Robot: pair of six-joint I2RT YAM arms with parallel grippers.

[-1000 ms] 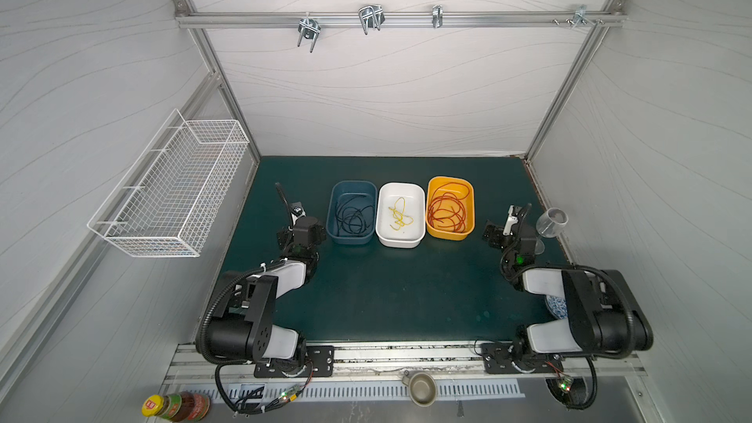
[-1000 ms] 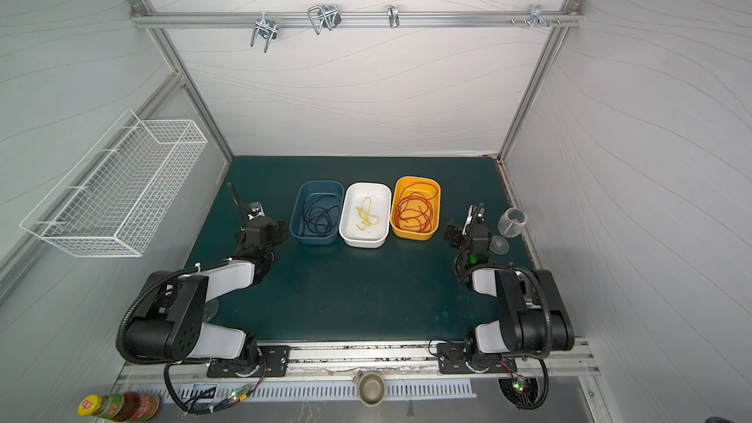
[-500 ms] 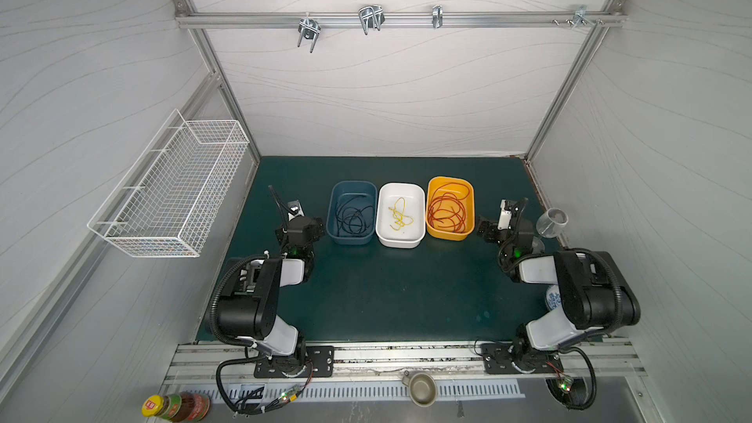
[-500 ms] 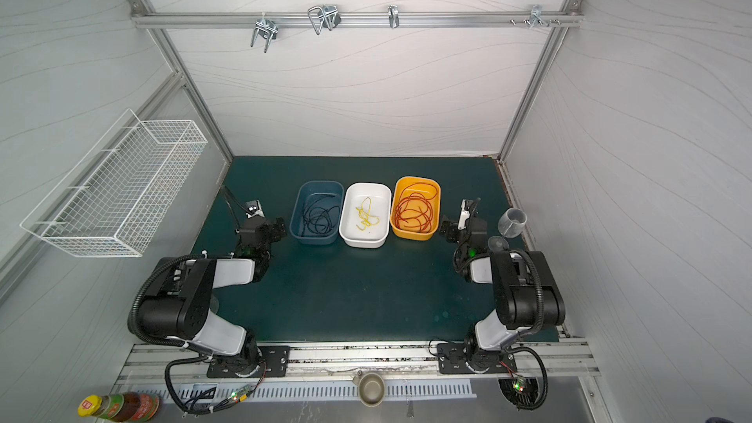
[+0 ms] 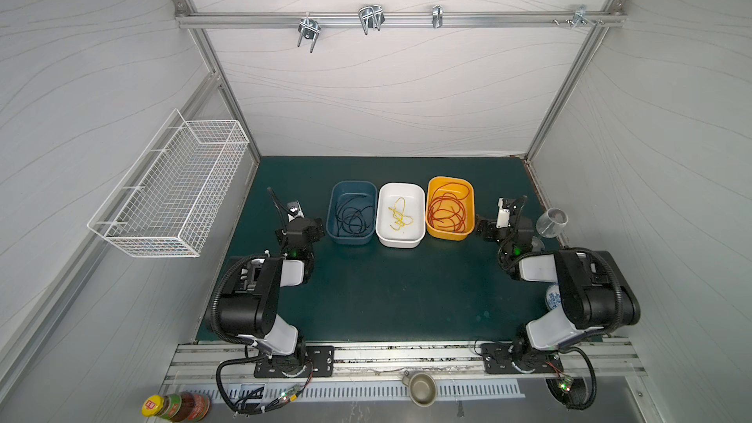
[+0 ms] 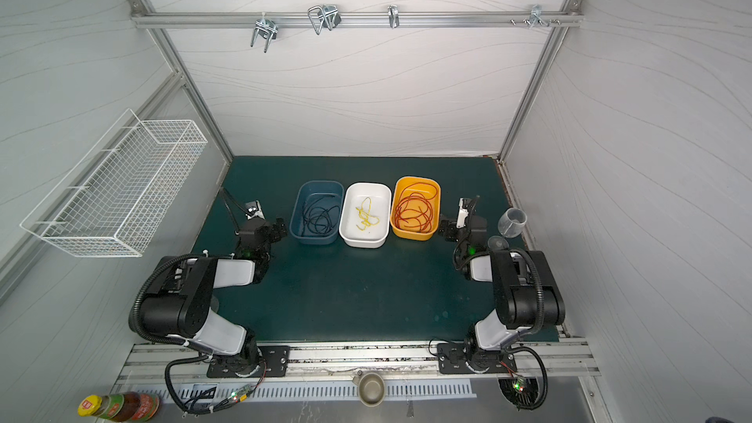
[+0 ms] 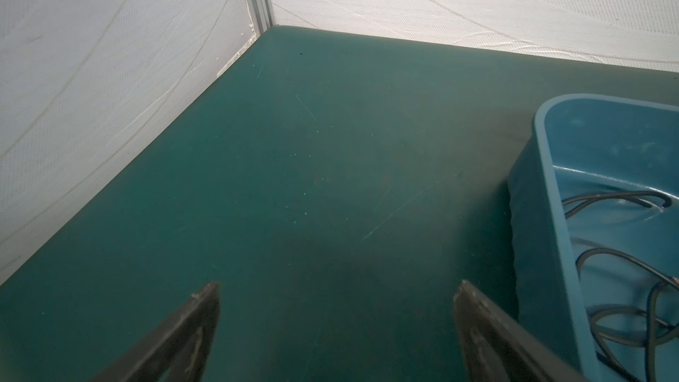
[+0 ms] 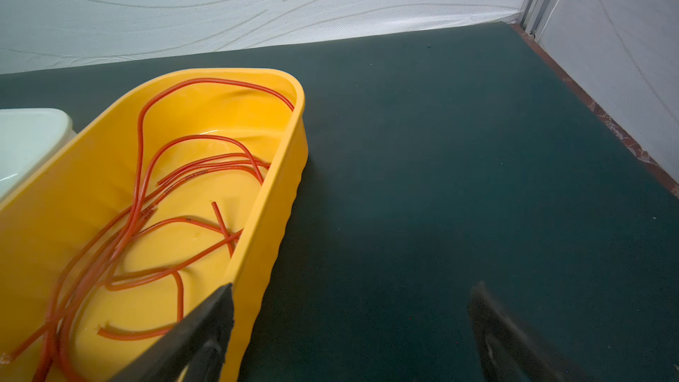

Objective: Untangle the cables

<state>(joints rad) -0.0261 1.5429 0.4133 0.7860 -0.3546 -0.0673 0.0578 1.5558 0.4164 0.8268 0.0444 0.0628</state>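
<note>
Even, soft light; perhaps edge-warped.

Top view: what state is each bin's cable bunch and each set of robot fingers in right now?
Black cables: loosely looped, in the blue bin.
Yellow cable: crumpled, in the white bin.
Red cables: looped over each other, in the yellow bin.
Left fingers: open, empty.
Right fingers: open, empty.

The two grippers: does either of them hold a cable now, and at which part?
Nothing is held. The left gripper and the right gripper are both open and empty; the cables lie in the bins.
</note>
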